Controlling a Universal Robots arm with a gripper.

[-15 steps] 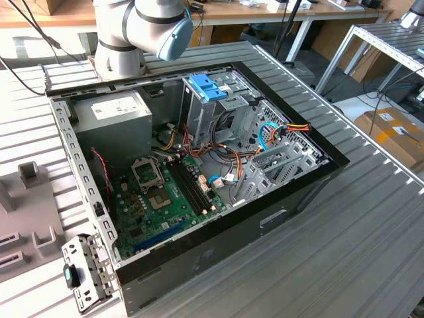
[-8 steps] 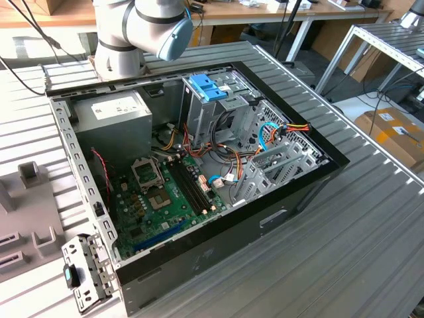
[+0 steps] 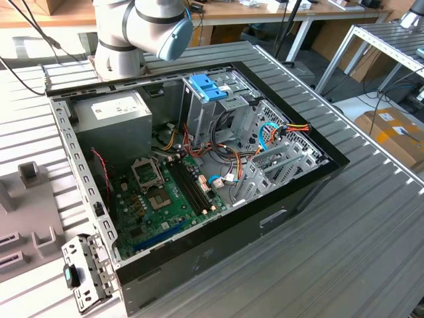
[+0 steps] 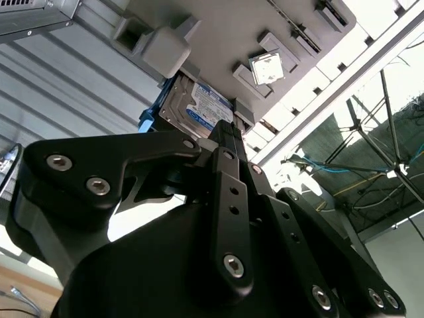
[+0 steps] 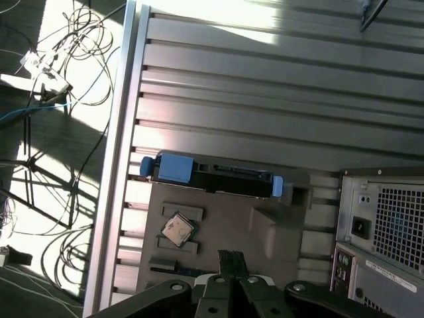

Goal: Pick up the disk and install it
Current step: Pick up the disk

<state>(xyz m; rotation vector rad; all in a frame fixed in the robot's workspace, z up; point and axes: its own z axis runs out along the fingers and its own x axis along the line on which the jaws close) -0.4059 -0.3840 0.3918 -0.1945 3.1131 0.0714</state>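
Approach step: claw (image 5: 232, 260) pinched together, empty, hovering over disk (image 5: 222, 180); pickup likely needs claw opened, squared across blue rails (image 5: 175, 167)

**A:** What carries the parts?

**B:** A ribbed metal table (image 3: 371, 218).

**A:** What lies directly on it?

**B:** An open computer case (image 3: 218, 255) at centre, and a grey moulded tray (image 3: 26, 218) towards the exterior view's left. A small metal bracket (image 3: 83, 275) lies just beside the case's near corner. In the first wrist view, the disk (image 5: 225, 179) sits at the tray's edge.
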